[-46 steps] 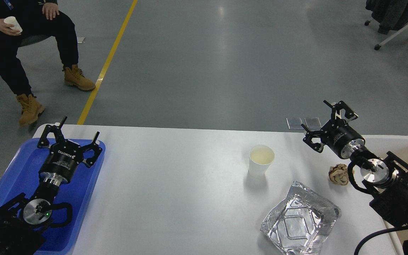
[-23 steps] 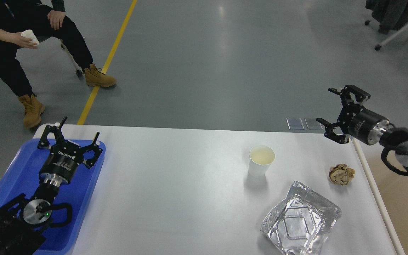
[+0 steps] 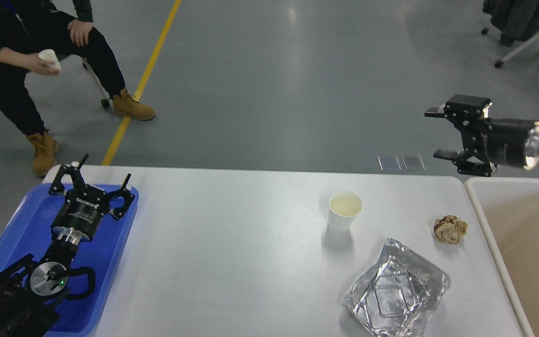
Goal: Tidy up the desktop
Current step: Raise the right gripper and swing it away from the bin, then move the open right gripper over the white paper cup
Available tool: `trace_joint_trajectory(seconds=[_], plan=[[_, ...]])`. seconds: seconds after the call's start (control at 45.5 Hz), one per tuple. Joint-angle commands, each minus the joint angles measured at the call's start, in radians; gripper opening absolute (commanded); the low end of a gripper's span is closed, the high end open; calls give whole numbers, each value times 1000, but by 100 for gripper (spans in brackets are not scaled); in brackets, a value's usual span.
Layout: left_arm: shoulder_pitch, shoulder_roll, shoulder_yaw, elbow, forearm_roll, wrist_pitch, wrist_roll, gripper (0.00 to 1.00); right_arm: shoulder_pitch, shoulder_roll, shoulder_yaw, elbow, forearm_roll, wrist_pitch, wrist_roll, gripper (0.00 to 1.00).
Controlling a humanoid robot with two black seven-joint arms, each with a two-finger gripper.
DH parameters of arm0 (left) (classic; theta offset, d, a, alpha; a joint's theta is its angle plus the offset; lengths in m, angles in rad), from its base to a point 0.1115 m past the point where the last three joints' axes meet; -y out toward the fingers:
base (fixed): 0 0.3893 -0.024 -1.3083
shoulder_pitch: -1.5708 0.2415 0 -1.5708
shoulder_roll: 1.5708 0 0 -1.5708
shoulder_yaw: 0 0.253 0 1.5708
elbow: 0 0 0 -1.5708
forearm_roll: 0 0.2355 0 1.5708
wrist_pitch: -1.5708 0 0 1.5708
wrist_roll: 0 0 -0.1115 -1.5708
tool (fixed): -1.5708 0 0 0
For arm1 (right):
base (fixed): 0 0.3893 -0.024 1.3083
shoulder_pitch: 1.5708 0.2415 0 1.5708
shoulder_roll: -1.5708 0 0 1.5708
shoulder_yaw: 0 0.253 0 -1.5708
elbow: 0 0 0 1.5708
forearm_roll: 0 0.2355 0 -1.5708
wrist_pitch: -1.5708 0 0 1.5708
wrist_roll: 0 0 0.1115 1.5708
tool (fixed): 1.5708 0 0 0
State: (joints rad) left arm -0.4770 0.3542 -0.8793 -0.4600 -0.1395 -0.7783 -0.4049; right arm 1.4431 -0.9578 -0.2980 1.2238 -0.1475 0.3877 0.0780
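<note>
The white desktop point(image 3: 232, 243) fills the lower view. On its right half stand a white paper cup point(image 3: 344, 211) with pale liquid, a crumpled brown paper ball point(image 3: 450, 229) and a dented foil tray point(image 3: 396, 292) near the front edge. My left gripper point(image 3: 91, 177) is open and empty over the far end of the blue plastic tray point(image 3: 14, 234) at the left. My right gripper point(image 3: 438, 133) is open and empty, raised beyond the desktop's far right corner, well above and behind the paper ball.
A cream-coloured bin point(image 3: 522, 234) stands against the desktop's right edge. A seated person point(image 3: 26, 61) in tan boots holds a cup at far left, beyond the table. A yellow floor line point(image 3: 143, 79) runs past. Chairs stand at far right.
My right arm has swung up and to the right, off the desktop, uncovering the bin and the paper ball. The left arm has not moved. The seated person shifted his legs.
</note>
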Motion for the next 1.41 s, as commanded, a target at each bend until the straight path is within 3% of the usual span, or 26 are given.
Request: trace_joint_trajectory(seconds=[0.0, 0.264, 0.637, 0.901, 1.121, 1.385], plan=[[-2, 0, -1, 0, 0, -1, 1, 99, 485, -9, -485, 232, -58, 7, 2, 100], [0, 0, 0, 0, 0, -1, 0, 99, 779, 284, -878, 258, -61, 45, 43, 100], [0, -1, 0, 0, 0, -1, 0, 99, 893, 633, -895, 250, -197, 128, 54, 100], [-2, -1, -3, 0, 0, -1, 0, 99, 904, 745, -894, 184, -248, 177, 55, 100], [0, -1, -3, 0, 0, -1, 0, 99, 902, 763, -839, 160, -297, 324, 57, 100], [0, -1, -3, 0, 0, -1, 0, 99, 821, 775, -839, 62, -282, 398, 63, 100]])
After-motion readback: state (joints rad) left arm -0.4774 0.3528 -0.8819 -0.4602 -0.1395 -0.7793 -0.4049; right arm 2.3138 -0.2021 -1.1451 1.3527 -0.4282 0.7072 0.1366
